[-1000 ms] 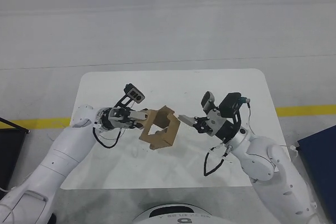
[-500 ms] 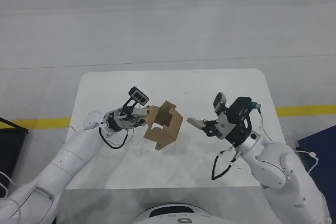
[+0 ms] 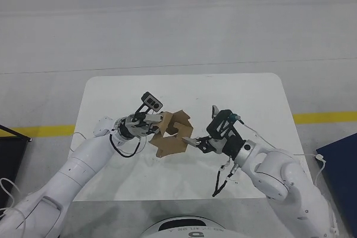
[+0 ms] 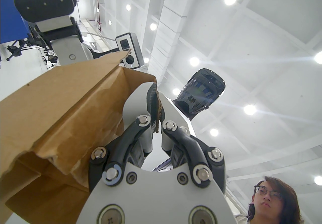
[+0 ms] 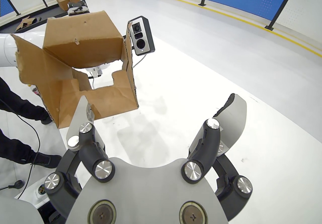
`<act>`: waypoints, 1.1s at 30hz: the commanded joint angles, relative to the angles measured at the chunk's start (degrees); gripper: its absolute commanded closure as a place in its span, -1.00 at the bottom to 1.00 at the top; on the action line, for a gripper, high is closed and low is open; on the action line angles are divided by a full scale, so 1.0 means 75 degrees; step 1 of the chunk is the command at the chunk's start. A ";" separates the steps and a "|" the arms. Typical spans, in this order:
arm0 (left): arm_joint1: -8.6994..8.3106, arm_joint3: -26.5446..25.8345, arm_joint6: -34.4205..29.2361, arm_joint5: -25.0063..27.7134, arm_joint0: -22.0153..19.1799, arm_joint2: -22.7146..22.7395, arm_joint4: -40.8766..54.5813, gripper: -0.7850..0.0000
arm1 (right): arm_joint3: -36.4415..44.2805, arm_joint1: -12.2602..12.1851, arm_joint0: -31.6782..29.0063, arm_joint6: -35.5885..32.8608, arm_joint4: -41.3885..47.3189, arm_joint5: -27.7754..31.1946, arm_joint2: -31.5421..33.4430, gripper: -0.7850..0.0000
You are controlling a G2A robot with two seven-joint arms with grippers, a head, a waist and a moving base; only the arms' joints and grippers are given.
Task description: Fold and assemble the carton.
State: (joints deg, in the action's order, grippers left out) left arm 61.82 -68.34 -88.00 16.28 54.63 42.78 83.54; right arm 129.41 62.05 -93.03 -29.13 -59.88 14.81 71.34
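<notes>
A brown carton (image 3: 172,132), half-opened with loose flaps, hangs tilted above the middle of the white table (image 3: 250,101). My left gripper (image 3: 156,124) is shut on one wall's edge; in the left wrist view the fingertips (image 4: 155,106) pinch the thin cardboard and the carton (image 4: 63,109) spreads to one side. My right gripper (image 3: 193,141) stands open just beside the carton's other side. In the right wrist view the carton (image 5: 83,41) shows its open inside, and one finger (image 5: 80,109) sits at its lower flap while the right gripper (image 5: 156,106) holds nothing.
The table's surface is bare around the carton, with free room on all sides. A dark stand (image 3: 3,143) is off the table's left edge and a blue panel (image 3: 345,166) off its right. A yellow floor line (image 3: 330,116) runs under the table.
The right gripper has edged slightly closer to the carton. The left gripper has shifted slightly right, and the carton has turned and tilted in its hold.
</notes>
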 commanded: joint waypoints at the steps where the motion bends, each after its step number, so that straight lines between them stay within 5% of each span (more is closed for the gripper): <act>1: 0.0016 0.0037 0.0000 0.0000 0.0004 0.0006 0.0009 1.00 | -0.0006 0.0007 0.0060 -0.0037 -0.0091 -0.0043 -0.0061 -1.00; 16: 0.0032 0.0142 0.0000 -0.0015 -0.0042 0.0114 -0.0009 1.00 | -0.0076 0.0053 -0.0016 0.1278 0.1704 0.0258 0.0512 -1.00; 23: 0.0029 0.0135 0.0000 -0.0042 -0.0062 0.0112 -0.0041 1.00 | 0.0185 0.0023 -0.0297 0.1772 0.1238 0.0923 0.0582 -1.00; 33: 0.0019 0.0060 0.0000 -0.0010 -0.0072 0.0059 -0.0106 1.00 | 0.0043 0.0074 0.0150 0.1070 0.0198 0.0331 -0.0035 -1.00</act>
State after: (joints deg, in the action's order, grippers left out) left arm 61.98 -67.83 -88.00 16.14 54.05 43.22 82.72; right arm 129.78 62.58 -92.17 -20.67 -57.66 17.57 71.37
